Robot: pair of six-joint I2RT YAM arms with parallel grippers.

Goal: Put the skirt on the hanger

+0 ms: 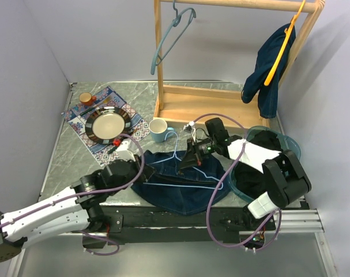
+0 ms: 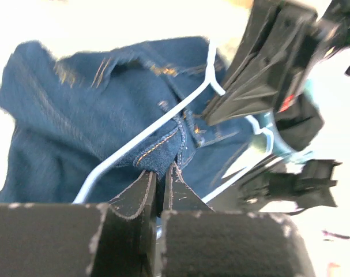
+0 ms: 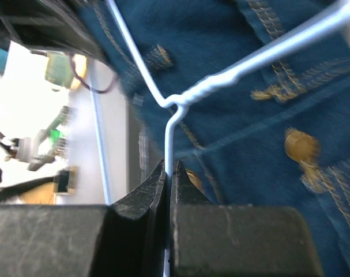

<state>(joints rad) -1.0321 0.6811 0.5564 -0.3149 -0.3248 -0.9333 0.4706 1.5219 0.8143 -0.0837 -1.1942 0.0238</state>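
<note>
Skirt: The dark blue denim skirt [image 1: 175, 199] lies spread on the grey marbled table [image 1: 76, 156] at its near edge, between my two arms. It is not yet on the hanger.
Hanger: The pale thin wire hanger [image 1: 180, 186] is held up above the denim, hook pointing away towards the light blue mug [image 1: 158, 130].
Right gripper [image 3: 168, 179]: The jaws are pinched tight on the right wire shoulder just beside the twist. I hold there so the frame cannot swivel while the cloth is worked.
Left gripper [image 2: 161, 173]: The jaws are drawn almost together at the stitched waistband fold, just beside one wire shoulder. It looks as if a pinch of denim is caught, though the blurred wrist view will not tell me how much.
Step in hand: I judge this as lifting the waistband so it can be fed onto the frame.
Risk: A thin pinch may slip, or the wire may twist in my grip.
Destination: The wooden clothes rack [image 1: 209, 107] stands well beyond.
</note>
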